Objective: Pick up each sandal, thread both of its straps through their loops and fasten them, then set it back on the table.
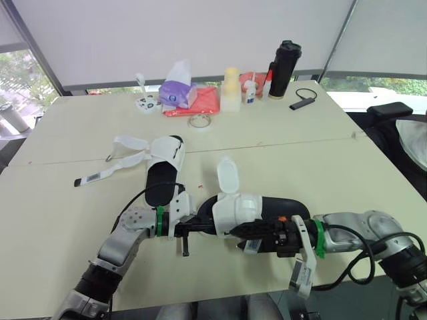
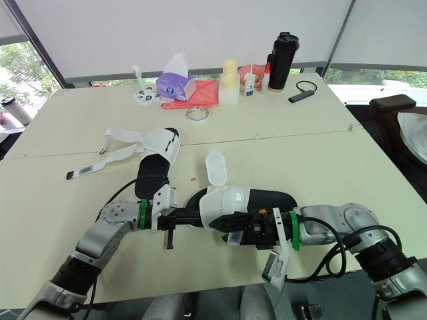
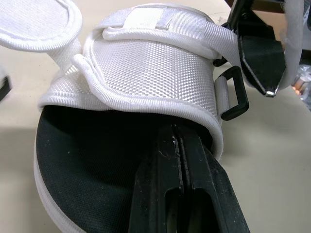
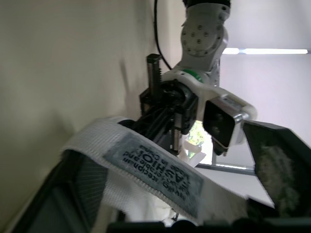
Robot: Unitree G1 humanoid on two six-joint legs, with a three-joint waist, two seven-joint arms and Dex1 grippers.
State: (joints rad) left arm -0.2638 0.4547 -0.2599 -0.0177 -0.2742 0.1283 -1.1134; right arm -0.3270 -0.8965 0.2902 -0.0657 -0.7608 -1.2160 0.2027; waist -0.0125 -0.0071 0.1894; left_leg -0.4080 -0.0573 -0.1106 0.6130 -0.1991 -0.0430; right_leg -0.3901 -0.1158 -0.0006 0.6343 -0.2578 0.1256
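Note:
One black-soled sandal with a white upper (image 1: 237, 212) lies between my grippers near the table's front edge, one strap flap (image 1: 227, 177) standing up loose. My left gripper (image 1: 200, 229) reaches into its end; its fingers (image 3: 180, 184) are pressed together on the footbed under the upper, beside a black loop (image 3: 233, 92). My right gripper (image 1: 251, 233) is at the sandal's near side, open at a white labelled strap (image 4: 150, 174). The second sandal (image 1: 164, 175) lies behind to the left, its straps (image 1: 130, 143) spread open on the table.
Along the table's far edge stand a purple tissue pack (image 1: 177, 93), a red cloth (image 1: 200, 101), a pale bottle (image 1: 230, 89), a black flask (image 1: 284, 69) and a black cabled device (image 1: 303, 101). A tape ring (image 1: 199, 121) lies nearer. A chair (image 1: 390, 110) stands at right.

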